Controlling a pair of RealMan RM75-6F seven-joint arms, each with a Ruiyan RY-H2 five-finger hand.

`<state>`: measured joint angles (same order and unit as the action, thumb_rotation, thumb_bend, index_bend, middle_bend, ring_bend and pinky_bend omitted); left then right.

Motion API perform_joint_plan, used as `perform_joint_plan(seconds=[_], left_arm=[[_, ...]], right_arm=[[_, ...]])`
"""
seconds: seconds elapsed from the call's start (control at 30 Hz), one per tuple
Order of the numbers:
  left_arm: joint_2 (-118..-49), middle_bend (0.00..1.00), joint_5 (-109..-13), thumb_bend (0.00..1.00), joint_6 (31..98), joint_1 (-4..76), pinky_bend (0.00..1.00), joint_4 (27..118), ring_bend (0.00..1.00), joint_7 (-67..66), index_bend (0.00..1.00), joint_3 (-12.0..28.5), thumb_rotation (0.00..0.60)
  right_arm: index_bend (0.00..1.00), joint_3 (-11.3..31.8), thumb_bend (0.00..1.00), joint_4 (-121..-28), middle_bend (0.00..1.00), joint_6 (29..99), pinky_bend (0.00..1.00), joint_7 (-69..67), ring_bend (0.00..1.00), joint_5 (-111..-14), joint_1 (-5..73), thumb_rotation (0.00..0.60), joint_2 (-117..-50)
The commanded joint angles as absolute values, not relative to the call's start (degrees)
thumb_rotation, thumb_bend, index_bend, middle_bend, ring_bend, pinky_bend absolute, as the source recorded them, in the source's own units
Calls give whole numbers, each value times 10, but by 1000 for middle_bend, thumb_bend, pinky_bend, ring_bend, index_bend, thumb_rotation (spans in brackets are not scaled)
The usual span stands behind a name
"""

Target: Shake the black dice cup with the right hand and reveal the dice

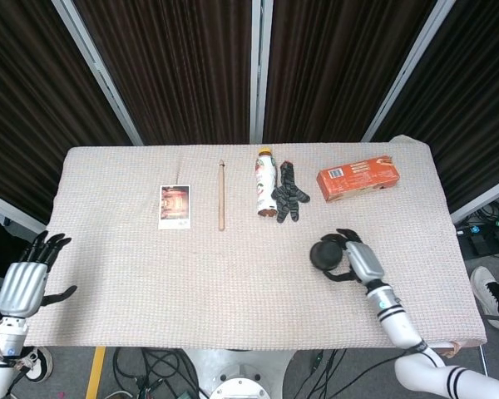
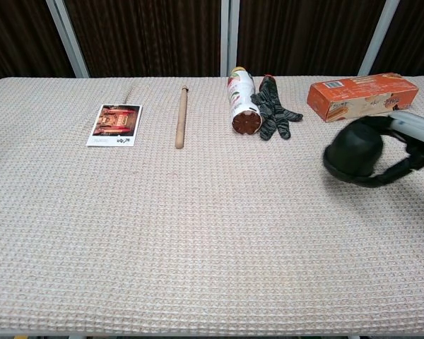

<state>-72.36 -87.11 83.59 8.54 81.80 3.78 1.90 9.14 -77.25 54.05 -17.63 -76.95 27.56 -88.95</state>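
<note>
- The black dice cup (image 1: pixel 325 254) is held mouth-down just above the table (image 1: pixel 233 274), toward the right side and in front of the orange box (image 1: pixel 358 179); in the chest view it reads as a dark dome with a wider rim at the bottom.
- The right hand (image 1: pixel 355 259) is wrapping its fingers around the cup from the right, holding it just above the cloth (the chest view is slightly blurred here, which suggests motion).
- Judging by this, the shaking step is under way; the reveal is not yet done, since the cup is covering whatever is under it.
- No dice are showing in either view, so I cannot tell how many are under the cup.
- The bottle (image 1: pixel 265 183) is lying on its side behind the cup, its base facing the chest camera; its contents cannot be made out.
- A dark glove (image 1: pixel 289 193) is lying against the bottle, and a wooden stick (image 1: pixel 221 195) and a photo card (image 1: pixel 175 205) are resting further left.
- The left hand (image 1: pixel 23 285) is hanging off the table's left edge, fingers spread and holding nothing.
</note>
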Motion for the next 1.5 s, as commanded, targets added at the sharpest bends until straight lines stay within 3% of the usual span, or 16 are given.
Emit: perform_joint_plan(seconds=[0.03, 0.23, 0.47, 0.63, 0.7, 0.87, 1.0, 1.2, 1.27, 1.5], left_arm=[[-721, 108, -871, 126, 838, 85, 183, 823, 0, 34, 145, 21, 600], [-719, 108, -869, 126, 832, 88, 183, 826, 0, 31, 145, 22, 600], [-726, 107, -873, 125, 832, 90, 183, 828, 0, 24, 145, 21, 600], [-725, 108, -869, 126, 830, 89, 183, 823, 0, 31, 145, 20, 600], [-723, 108, -869, 126, 833, 87, 183, 824, 0, 31, 145, 21, 600], [-720, 108, -869, 126, 835, 88, 183, 828, 0, 29, 145, 23, 600], [-723, 107, -872, 126, 833, 90, 183, 830, 0, 24, 145, 21, 600], [-723, 108, -870, 126, 831, 90, 183, 829, 0, 25, 145, 22, 600], [-723, 107, -870, 126, 831, 89, 183, 829, 0, 26, 145, 21, 600], [-720, 107, -867, 126, 827, 90, 183, 829, 0, 37, 145, 22, 600]], right_arm=[[352, 120, 225, -814, 427, 523, 0, -129, 77, -780, 321, 600, -912], [352, 127, 224, -836, 426, 554, 0, -92, 76, -744, 298, 600, -863], [352, 122, 216, -926, 432, 633, 0, -87, 77, -811, 277, 600, -808], [355, 104, 220, -809, 434, 512, 0, -55, 75, -695, 308, 600, -867], [355, 103, 224, -795, 434, 505, 0, -38, 74, -689, 318, 600, -885], [355, 118, 223, -897, 434, 587, 0, -30, 75, -770, 318, 600, -861], [355, 126, 212, -983, 434, 714, 0, -40, 76, -877, 290, 600, -830], [355, 116, 204, -1013, 434, 790, 0, -11, 76, -917, 256, 600, -808], [355, 111, 204, -985, 434, 774, 0, -1, 76, -896, 258, 600, -821], [355, 105, 213, -810, 432, 574, 0, 64, 75, -684, 303, 600, -900]])
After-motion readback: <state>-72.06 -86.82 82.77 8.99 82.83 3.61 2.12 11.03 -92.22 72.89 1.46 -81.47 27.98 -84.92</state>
